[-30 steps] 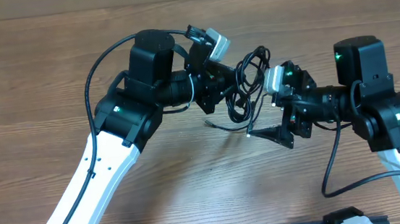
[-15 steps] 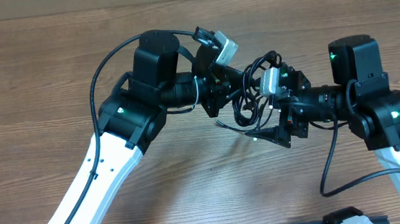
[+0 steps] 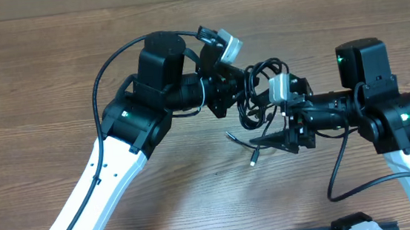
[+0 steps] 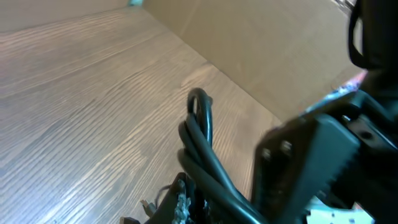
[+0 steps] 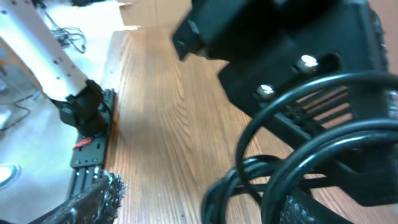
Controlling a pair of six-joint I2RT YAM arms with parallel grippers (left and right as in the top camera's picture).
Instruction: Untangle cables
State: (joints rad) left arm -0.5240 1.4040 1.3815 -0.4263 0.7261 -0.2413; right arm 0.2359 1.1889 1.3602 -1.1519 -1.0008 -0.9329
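One bundle of cables (looped, black) sits clamped in the left gripper; right gripper straddles it, jaws parted.

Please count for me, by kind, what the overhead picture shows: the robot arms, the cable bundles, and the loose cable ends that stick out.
Robot arms, white and black: 2 (left, right)
Bundle of thin black cables: 1
Loose cable ends with small plugs, sticking out under the bundle: 2
Total: 5
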